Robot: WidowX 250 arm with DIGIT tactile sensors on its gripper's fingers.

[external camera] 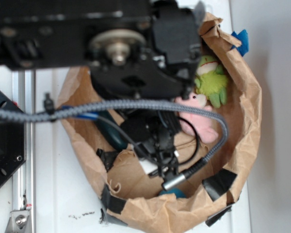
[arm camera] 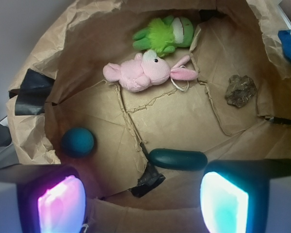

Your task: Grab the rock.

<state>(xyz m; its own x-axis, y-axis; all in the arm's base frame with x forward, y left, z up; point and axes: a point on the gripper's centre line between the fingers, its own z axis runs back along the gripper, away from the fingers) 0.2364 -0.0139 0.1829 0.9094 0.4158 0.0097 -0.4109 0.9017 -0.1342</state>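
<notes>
1. While the gripper [arm camera: 143, 204] hangs above the brown paper bowl [arm camera: 34, 136], its jaws stand wide and hold nothing.
2. The rock [arm camera: 241, 90] lies ahead and right of the jaws: small, lumpy, rough, mottled brown-grey.
3. It sits apart, right of the pink rabbit [arm camera: 145, 72].

In the exterior view the arm [external camera: 136, 53] covers most of the paper-bag bowl [external camera: 242, 126], and the rock cannot be seen there. Below the arm only slivers show of the blue ball [external camera: 172, 192] and the dark green oval [external camera: 111, 133]. In the wrist view the gripper [arm camera: 143, 201] is cut by the bottom edge, only its glowing pads [arm camera: 60, 204] showing, blurred.
</notes>
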